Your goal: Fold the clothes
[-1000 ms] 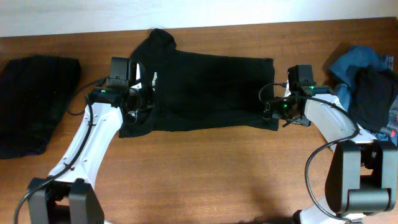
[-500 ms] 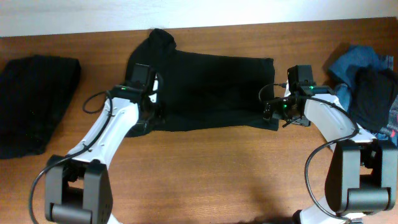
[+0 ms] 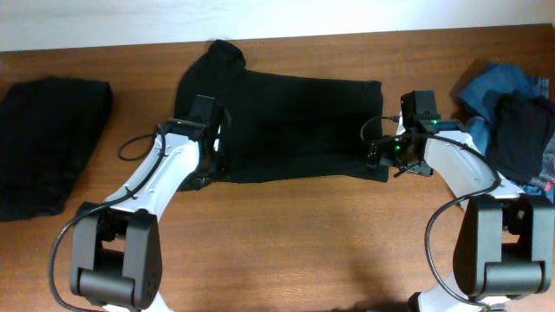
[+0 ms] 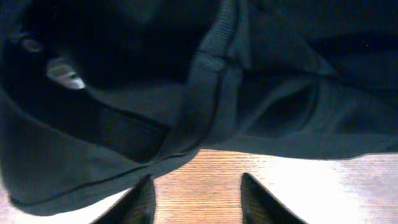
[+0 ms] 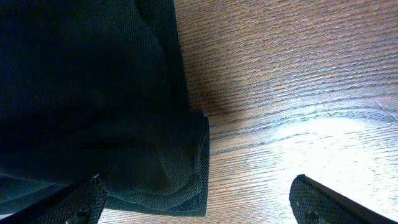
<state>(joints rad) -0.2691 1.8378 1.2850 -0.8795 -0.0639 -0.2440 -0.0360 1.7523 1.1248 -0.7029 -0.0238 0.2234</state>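
The pair of trousers lies across the middle of the table as a long dark band. The seat end sticks out at its far left corner, and the near edge runs roughly straight between the two arms. The left claw sits at the trousers' near-left edge. Its fingers are partly apart with bare wood between them and hold nothing, and rumpled cloth and a ribbed seam lie just ahead of the tips. The right claw is spread wide at the near-right corner. That doubled corner rests flat on the wood beside one finger and is not gripped. A black pile lies well apart at the left edge, and a denim heap with a dark piece on it waits at the right. The trousers look part-folded, so this seems to be the pause between folds. The next move likely needs each claw to slide under its edge, pinch both layers cleanly, and lift together, so the cloth carries over without dragging or creasing.
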